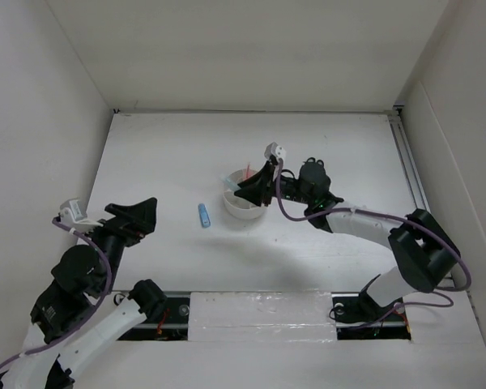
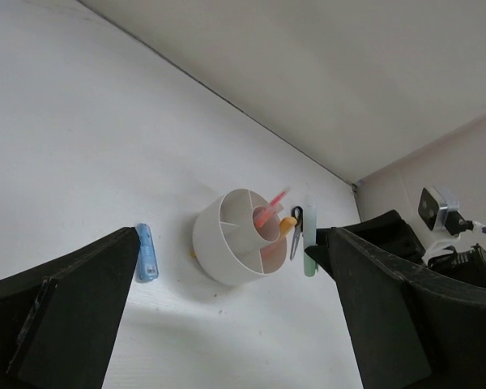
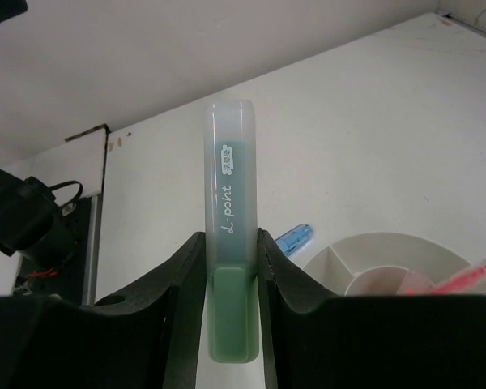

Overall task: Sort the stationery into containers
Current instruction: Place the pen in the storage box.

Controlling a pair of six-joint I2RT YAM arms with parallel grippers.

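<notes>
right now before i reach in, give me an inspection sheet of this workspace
surface: white table, no spills seen
job's things: round white plastic organizer holds a pink pen; orange marker and black-handled scissors at its far side; short blue marker lies on the table to its left
clutter: nothing seen
grippers: left gripper open, empty; right gripper shut on translucent green marker by the organizer
cables: purple cables along both arms
surroundings: white walls on three sides
</notes>
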